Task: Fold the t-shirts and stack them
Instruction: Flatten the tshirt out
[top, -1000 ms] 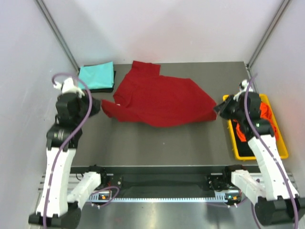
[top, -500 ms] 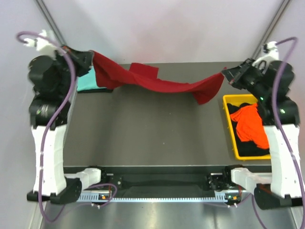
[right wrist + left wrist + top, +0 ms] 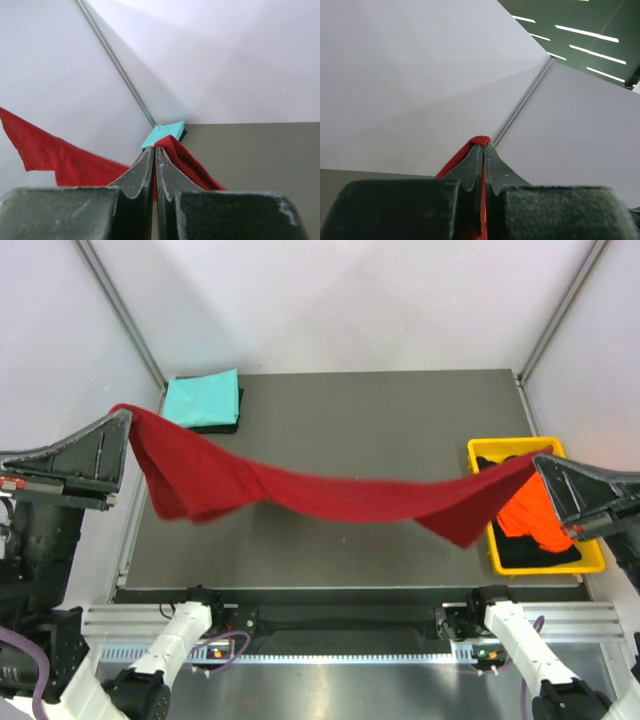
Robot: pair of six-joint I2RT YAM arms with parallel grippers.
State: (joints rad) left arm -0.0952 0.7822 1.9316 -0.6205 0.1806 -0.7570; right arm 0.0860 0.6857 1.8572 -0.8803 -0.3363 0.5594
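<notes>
When you look from the top camera, you see the dark red t-shirt [image 3: 300,490] hanging in the air between the two arms, above the table [image 3: 380,420], as a long band that sags in its middle. The left gripper [image 3: 127,414] has its jaws fully closed on the left end of this shirt; in the left wrist view a small red edge comes out just at the fingertips. The right gripper [image 3: 541,460] also has its jaws pressed together, on the right end of the same shirt, and in the right wrist view the red cloth runs away from its tips. Near the left gripper the cloth hangs down in a loose fold, and near the right one a corner hangs down in front of the yellow bin [image 3: 545,568]. The teal t-shirt [image 3: 203,398] lies folded on the far left corner of the table. The orange t-shirt [image 3: 535,515] lies crumpled in the bin on the black t-shirt [image 3: 535,552].
</notes>
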